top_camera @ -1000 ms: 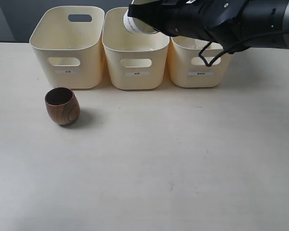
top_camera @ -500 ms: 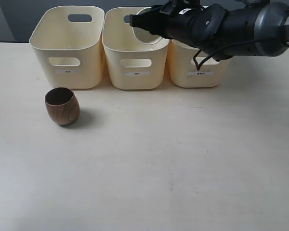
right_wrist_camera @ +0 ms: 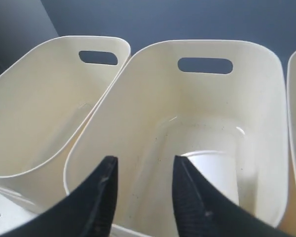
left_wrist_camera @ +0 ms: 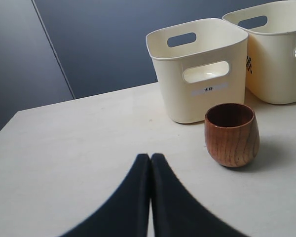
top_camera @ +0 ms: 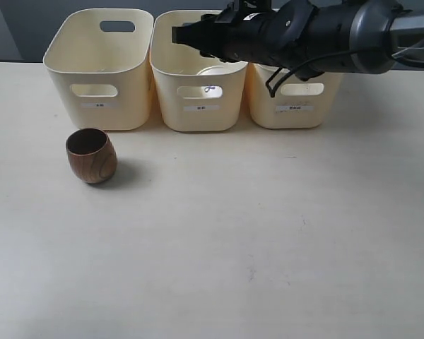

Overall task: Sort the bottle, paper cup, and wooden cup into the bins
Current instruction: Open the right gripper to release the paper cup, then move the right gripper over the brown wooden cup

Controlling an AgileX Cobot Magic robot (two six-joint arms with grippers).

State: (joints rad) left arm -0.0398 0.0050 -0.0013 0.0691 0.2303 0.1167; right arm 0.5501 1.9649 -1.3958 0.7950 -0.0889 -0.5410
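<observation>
right gripper (top_camera: 177,34): black, hanging over the open top of the middle bin (top_camera: 198,116); its two fingers stand apart with nothing between them.
middle bin: cream tub with a small white label on its front, the centre one of a row of three on the table (top_camera: 268,226).
paper cup (right_wrist_camera: 214,170): white, lying on its side on the floor of the middle bin, below the right gripper and clear of both fingers. In the exterior view a bit of its dark print shows through the bin's front handle cutout.
wooden cup (top_camera: 92,157): upright on the table, forward and left of the middle bin, in front of the left bin (top_camera: 92,116) and apart from it.
left gripper (left_wrist_camera: 150,158): fingers pressed together, holding nothing, well above the table; the wooden cup stands between it and the row of bins, not touching it.
left bin: just beside the middle bin.
right bin (top_camera: 293,116): just beside the middle bin on the other side, its top partly hidden by the right arm.
</observation>
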